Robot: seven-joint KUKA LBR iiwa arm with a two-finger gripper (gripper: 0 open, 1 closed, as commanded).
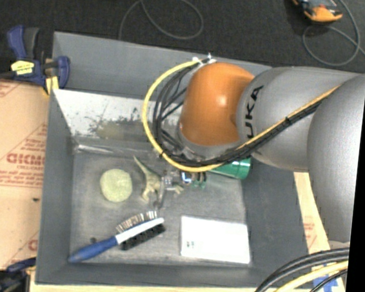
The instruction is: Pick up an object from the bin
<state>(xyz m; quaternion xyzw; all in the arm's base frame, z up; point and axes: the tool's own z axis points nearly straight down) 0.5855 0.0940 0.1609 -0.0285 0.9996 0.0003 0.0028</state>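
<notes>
My gripper [155, 197] hangs below the orange wrist cover near the middle of the bin, its metal fingers pointing down at the floor. A round pale green sponge-like disc [116, 185] lies just to its left. Right below the fingers lies a blue-handled brush [121, 234] with a black and white head, set diagonally. Neither of them is between the fingers.
A white rectangular card or box [215, 240] lies flat at the bin's front right. A green cylindrical object [237, 168] sits at the back right, partly hidden under the arm. The arm and its cables cover the bin's back middle.
</notes>
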